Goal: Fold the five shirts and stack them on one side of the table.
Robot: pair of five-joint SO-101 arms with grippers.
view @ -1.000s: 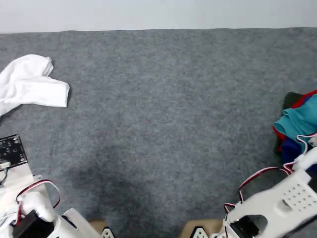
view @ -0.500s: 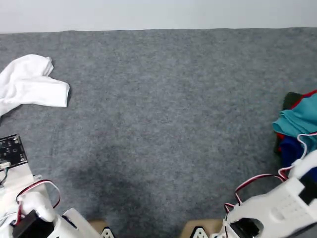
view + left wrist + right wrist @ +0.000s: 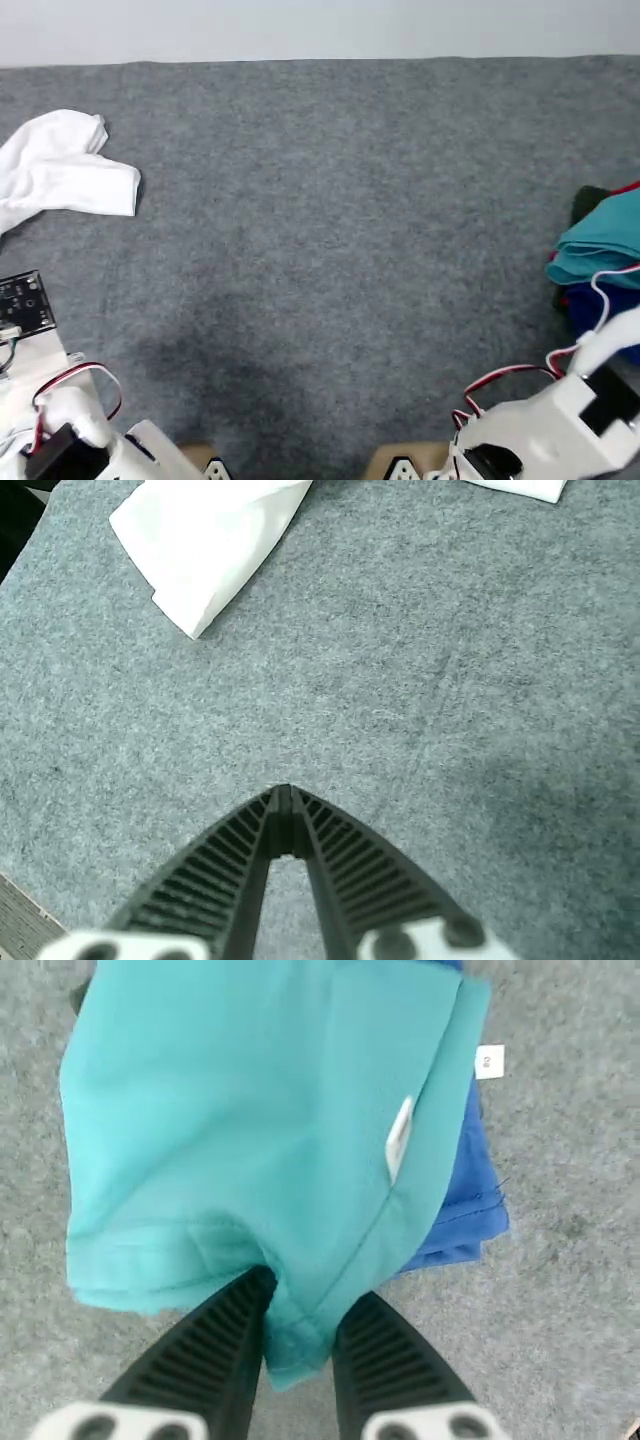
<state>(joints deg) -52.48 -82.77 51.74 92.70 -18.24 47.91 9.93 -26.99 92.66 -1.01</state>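
A grey mat (image 3: 330, 220) covers the whole table. At its right edge, in the high view, sits a pile of shirts (image 3: 590, 270): a teal shirt (image 3: 250, 1110) lies on top, a blue shirt (image 3: 470, 1200) under it sticks out along one side, and red and dark cloth show at the far end of the pile. Well apart from it, at the opposite edge of the mat, lies a white shirt (image 3: 60, 170), loosely folded, one sleeve or flap spread flat.

The right gripper (image 3: 305, 1300) is at the near hem of the teal shirt. Its two jaws stand on either side of a bunched fold of that hem, which runs down between them. They seem to pinch the cloth, though the contact itself is partly hidden by the fabric.

The left gripper (image 3: 290, 802) hangs over bare mat, jaws pressed together tip to tip and holding nothing. The white shirt lies well ahead of it, untouched.
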